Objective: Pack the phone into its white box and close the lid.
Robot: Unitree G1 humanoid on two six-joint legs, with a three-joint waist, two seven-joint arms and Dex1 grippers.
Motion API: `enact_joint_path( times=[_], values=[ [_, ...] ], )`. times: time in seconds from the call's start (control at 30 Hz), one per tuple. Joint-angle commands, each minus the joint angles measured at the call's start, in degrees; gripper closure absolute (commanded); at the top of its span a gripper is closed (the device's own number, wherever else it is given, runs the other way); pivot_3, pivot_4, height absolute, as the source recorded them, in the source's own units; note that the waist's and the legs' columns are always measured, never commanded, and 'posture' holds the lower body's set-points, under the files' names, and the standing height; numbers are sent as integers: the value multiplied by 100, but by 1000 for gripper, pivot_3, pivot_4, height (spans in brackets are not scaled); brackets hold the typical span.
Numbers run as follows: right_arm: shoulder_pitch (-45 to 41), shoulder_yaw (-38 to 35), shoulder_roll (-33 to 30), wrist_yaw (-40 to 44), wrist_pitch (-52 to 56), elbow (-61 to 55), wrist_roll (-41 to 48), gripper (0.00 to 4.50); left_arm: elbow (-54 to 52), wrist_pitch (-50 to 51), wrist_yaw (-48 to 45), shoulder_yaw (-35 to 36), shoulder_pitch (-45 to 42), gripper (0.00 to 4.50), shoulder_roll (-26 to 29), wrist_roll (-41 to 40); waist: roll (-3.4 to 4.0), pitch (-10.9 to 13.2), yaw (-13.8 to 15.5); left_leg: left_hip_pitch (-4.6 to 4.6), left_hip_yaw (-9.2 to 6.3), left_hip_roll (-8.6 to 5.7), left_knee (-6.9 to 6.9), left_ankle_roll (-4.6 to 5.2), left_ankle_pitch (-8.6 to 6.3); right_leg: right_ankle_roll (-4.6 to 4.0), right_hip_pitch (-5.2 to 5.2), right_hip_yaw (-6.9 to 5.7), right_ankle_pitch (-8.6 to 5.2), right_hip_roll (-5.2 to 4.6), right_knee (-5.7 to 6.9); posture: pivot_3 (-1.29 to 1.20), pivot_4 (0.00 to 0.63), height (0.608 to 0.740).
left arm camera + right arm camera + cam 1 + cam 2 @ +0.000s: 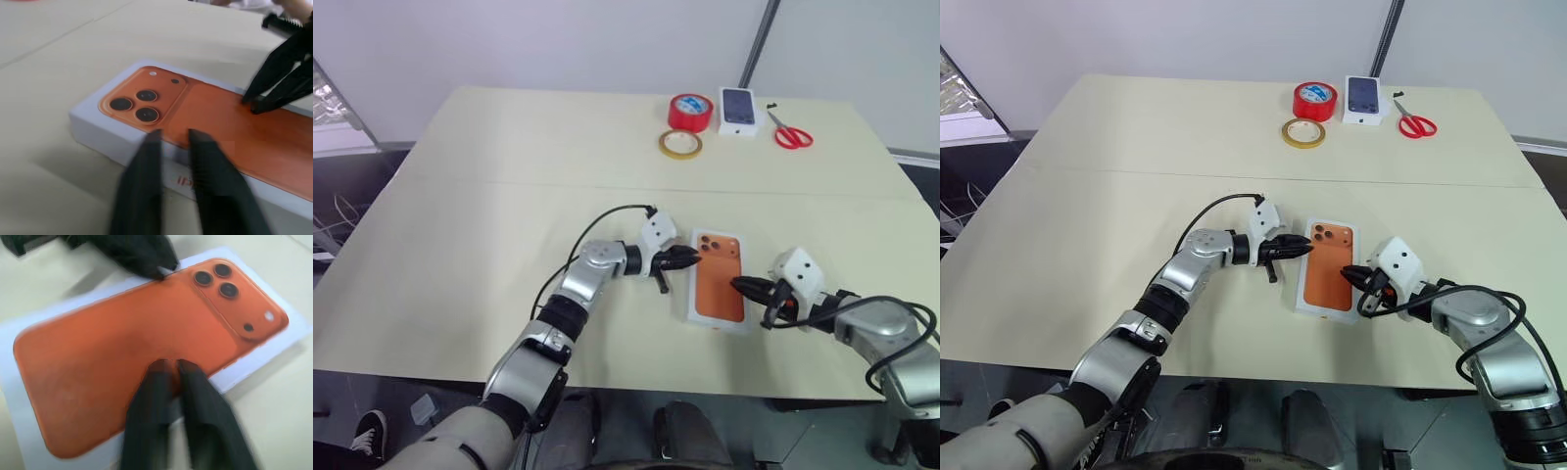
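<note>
Lid: the lid sits closed on the white box in the near middle of the table, its orange phone picture facing up with a white border round it.
White box: the left wrist view shows the white side wall under the printed top; I cannot tell lid from base there.
Phone: not visible; I cannot tell whether it is inside.
Left gripper: the left gripper comes in from the robot's left at the lid's camera-picture end. In the left wrist view its fingers stand a small gap apart, tips at the near edge of the box, pinching nothing.
Right gripper: the right gripper is at the lid's opposite long edge. In the right wrist view its fingers lie over the orange print, a narrow slit between them, holding nothing.
Head views add: red tape roll, yellowish tape ring, small white box with a dark phone picture and red-handled scissors, all at the far edge, well apart from the lid.
Wrist views add: each shows the other gripper's dark tips across the lid.
</note>
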Motion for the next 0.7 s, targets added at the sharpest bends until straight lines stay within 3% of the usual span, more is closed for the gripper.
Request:
enact_joint_path(
  times=[0.03, 0.13, 0.17, 0.3, 0.43, 0.57, 0.7],
  values=[
    [-314, -477, 168, -27, 304, -109, 639, 2036, -889, 155, -29, 313, 144, 1566, 491, -164, 27, 9, -27, -9, 1, 1, -2, 0, 0, -1, -11, 3, 0, 1, 2, 0, 150, 740],
    [-382, -579, 69, 116, 194, -70, 646, 428, -1791, 569, -259, 580, 376, 15, 1045, -500, 38, 13, -48, -57, 1, 1, 4, -2, 2, 0, -56, 2, 1, 0, 10, 0, 150, 740],
    [-372, -547, -13, 153, -104, -10, 410, 44, -2160, 695, -407, 714, 538, 0, 1340, -650, 38, 12, -56, -65, 1, 0, 6, -3, 3, 0, -64, 2, 1, 0, 12, 0, 150, 740],
    [-324, -651, -255, 664, -862, 103, 256, 44, -3050, 972, -795, 1185, 1389, 0, 2527, -945, 48, 11, -102, -62, 4, -1, 3, -4, 3, 0, -61, 3, 1, -2, 6, 0, 150, 740],
    [-169, -823, -484, 1171, -1335, 435, 201, 44, -3500, 1143, -768, 1749, 2240, 0, 3198, -1232, 54, 14, -70, -53, 4, 0, 3, -3, 3, 0, -50, 1, 1, -7, 7, 0, 150, 740],
    [-150, -1032, -673, 1392, -1561, 1009, 153, 44, -4263, 1492, -619, 2283, 3136, 0, 3662, -1532, 54, 15, -67, -57, 5, -3, 3, -3, 1, -2, -49, 0, 0, -23, -4, 0, 150, 740],
    [-387, -1098, -715, 1374, -1748, 1491, 70, 44, -4891, 1946, -232, 2794, 3675, 0, 3730, -1890, 57, 14, -75, -55, 5, -5, 1, -4, 0, -6, -49, -1, 0, -34, -4, 0, 150, 740]
  ],
)
